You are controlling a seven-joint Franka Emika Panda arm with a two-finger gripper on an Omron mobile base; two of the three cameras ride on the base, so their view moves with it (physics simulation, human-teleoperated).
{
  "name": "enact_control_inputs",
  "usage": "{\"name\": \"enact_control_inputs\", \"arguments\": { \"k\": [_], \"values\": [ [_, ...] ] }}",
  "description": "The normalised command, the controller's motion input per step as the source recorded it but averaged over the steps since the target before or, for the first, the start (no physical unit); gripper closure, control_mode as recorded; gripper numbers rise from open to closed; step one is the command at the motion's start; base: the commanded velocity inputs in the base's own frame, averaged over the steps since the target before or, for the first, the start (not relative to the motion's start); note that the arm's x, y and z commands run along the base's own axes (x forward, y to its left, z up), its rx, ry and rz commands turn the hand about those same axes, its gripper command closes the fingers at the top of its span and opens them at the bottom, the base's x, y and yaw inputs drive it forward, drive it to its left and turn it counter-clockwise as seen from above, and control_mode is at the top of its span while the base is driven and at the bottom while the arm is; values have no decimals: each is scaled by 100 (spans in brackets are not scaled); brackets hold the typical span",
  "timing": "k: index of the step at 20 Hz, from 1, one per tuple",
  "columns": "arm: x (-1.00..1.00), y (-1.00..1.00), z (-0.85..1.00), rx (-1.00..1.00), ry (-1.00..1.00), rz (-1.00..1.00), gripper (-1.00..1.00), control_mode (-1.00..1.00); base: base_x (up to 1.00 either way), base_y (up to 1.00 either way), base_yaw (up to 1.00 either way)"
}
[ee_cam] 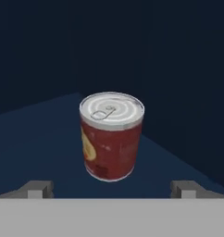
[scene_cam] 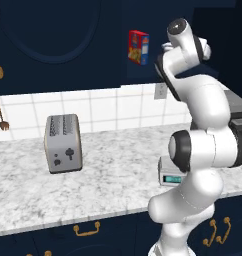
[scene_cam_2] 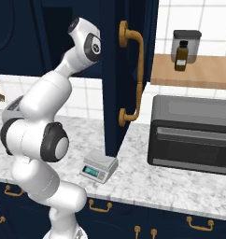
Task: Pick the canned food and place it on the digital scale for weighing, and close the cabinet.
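A small cylindrical tin of canned food (ee_cam: 111,136), its red-brown label marked with a yellowish patch and its ribbed silver lid fitted with a ring pull, stands upright on a dark navy shelf inside the cabinet (scene_cam_2: 126,60). In the hand view the gripper (ee_cam: 111,189) sits just short of the tin with its two grey fingertips spread wide, one to each side, touching nothing.

The right base view shows the cabinet door swung open, edge-on, with its long curved brass handle (scene_cam_2: 133,74) facing the room. Below it, near the front edge of the speckled marble worktop (scene_cam_2: 147,179), sits the digital scale (scene_cam_2: 99,165), a low light-grey box with a teal display. A dark, boxy microwave (scene_cam_2: 192,135) stands well to its right, under a wooden shelf carrying a brown bottle (scene_cam_2: 181,56) and a grey canister (scene_cam_2: 187,39).

The left base view adds a ridged grey toaster (scene_cam: 63,143) towards the worktop's left end and a red-blue-yellow box (scene_cam: 138,47) inside the cabinet.
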Motion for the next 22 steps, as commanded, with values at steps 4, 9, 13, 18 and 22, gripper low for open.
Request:
{"name": "enact_control_inputs", "arguments": {
  "k": [4,9,13,18,22],
  "values": [
    [11,-20,0,0,0,-9,-100,-100,0,0,0],
    [20,-13,0,0,0,-1,-100,-100,0,0,0],
    [19,-23,0,0,0,0,-100,-100,0,0,0],
    [23,-21,0,0,0,0,-100,-100,0,0,0],
    [24,-4,-2,0,0,0,-100,-100,0,0,0]
  ]
}}
